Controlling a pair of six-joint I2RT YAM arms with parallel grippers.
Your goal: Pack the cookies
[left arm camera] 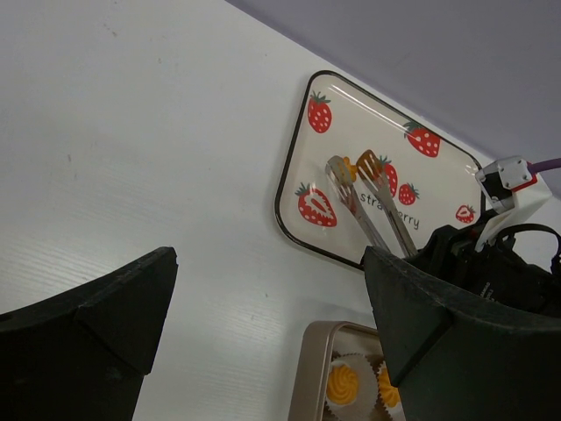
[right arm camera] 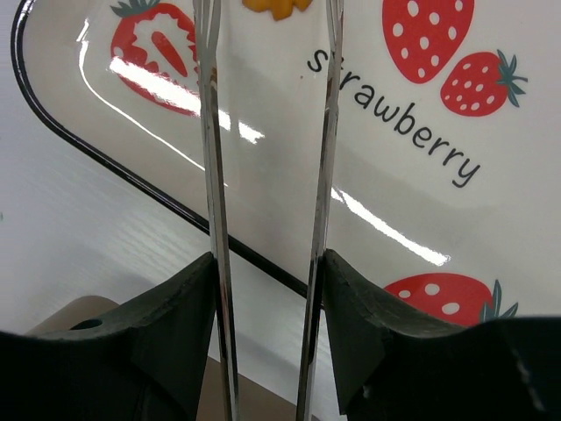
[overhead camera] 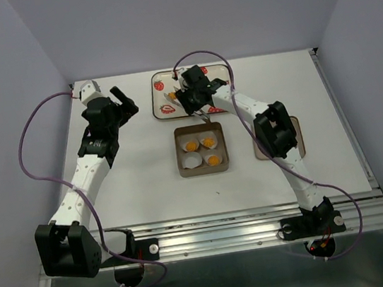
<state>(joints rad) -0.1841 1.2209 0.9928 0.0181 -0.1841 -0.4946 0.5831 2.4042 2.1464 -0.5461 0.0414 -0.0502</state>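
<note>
Now, right tool (right arm camera: 267, 263) clamped on tongs (right arm camera: 213, 158) crossing the tray (right arm camera: 272, 158) edge; left tool (left arm camera: 270, 263) released wide above table (left arm camera: 131, 132).

Left gripper (left arm camera: 270, 289) apparently wide, right gripper (right arm camera: 267, 272) pinching tongs (right arm camera: 211, 132)

cookies (overhead camera: 208, 142): four, orange-yellow, roundish | three in paper cups (left arm camera: 346, 367) in tin (overhead camera: 179, 152) | one on strawberry tray (left arm camera: 351, 123) between tongs (right arm camera: 213, 175) tips

White table (overhead camera: 148, 192); pale lavender walls (overhead camera: 195, 14) three sides.
</note>
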